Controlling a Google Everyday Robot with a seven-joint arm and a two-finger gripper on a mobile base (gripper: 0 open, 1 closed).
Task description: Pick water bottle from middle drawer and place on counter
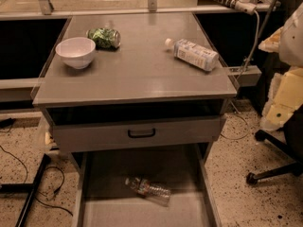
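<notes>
The water bottle lies on its side on the flat floor of the open drawer. This drawer is pulled out at the bottom of the picture. The bottle is small and clear, with a dark band round its middle. Its cap end points up and to the left. It lies near the middle of the drawer floor and does not touch the side walls.

Above it is another drawer front with a black handle. It is pulled out just a little.

On top is the grey counter. A white bowl stands upright on its left side. Just behind the bowl, a green can lies on its side. On the right side of the counter a fatter bottle with a pale label lies on its side too, with its white cap pointing left. It is well apart from the bowl and the can.

On the speckled floor to the right are the black legs of a chair. On the left, black cables lie on the floor.

The gripper shows at the right edge of the picture, open and holding nothing
</notes>
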